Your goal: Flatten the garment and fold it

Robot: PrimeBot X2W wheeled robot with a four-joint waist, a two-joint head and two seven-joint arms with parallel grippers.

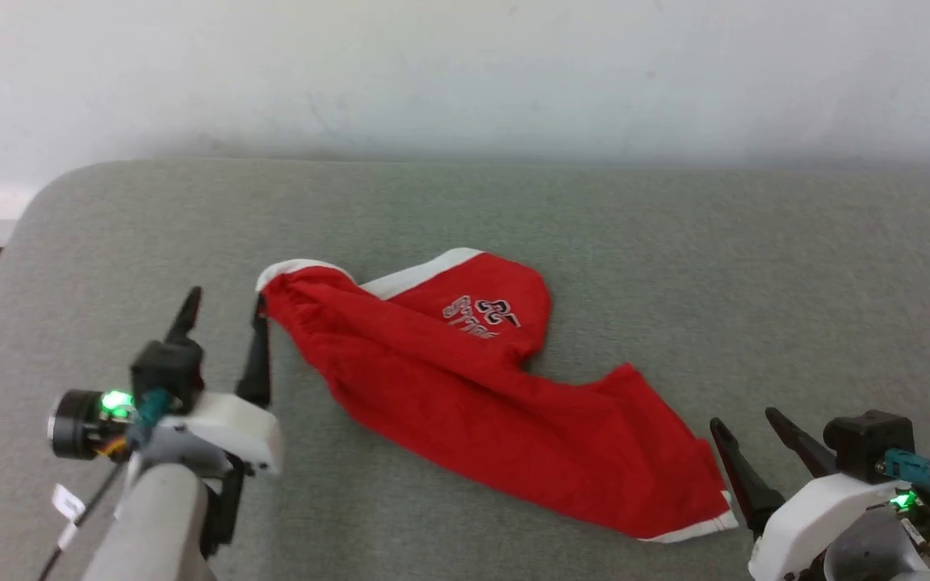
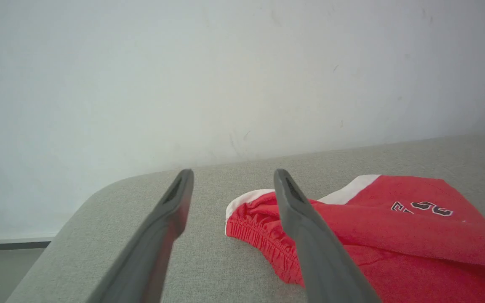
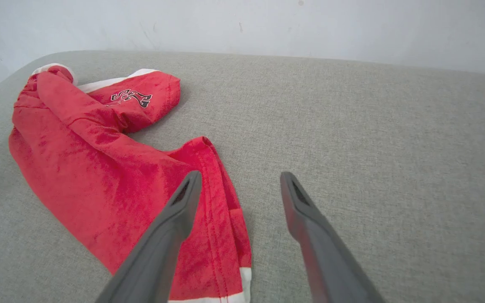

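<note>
Both long dark fingers of the left gripper (image 1: 226,297) stood spread wide apart with nothing between them, released and empty. In the left wrist view the same gripper (image 2: 234,174) pointed along the grey woven fabric surface (image 2: 209,261), and its right finger crossed in front of the gathered elastic waistband (image 2: 259,240); whether that finger touched the cloth could not be told. In the head view that finger stood just beside the waistband corner.

The right gripper (image 1: 742,417) was likewise parted and held nothing. In the right wrist view its fingers (image 3: 171,227) rose over the near end of one leg, the left one in front of the red cloth and the right one over bare grey surface (image 3: 373,147). The head view placed this gripper just beside the white hem trim (image 1: 695,528).

Between the two grippers lay the garment, red basketball shorts of soft fabric (image 1: 465,403), stretched slantwise across the grey surface (image 1: 675,242) from the waistband at the robot's left to the hem at its right. The shorts were rumpled and not flat: one leg was folded back toward the far side, showing a white side stripe (image 1: 421,274) and white, dark-edged lettering (image 1: 483,316). A long crease ran down the cloth in the right wrist view (image 3: 99,176).

Beyond the surface's far edge rose a plain white wall (image 1: 465,73).
</note>
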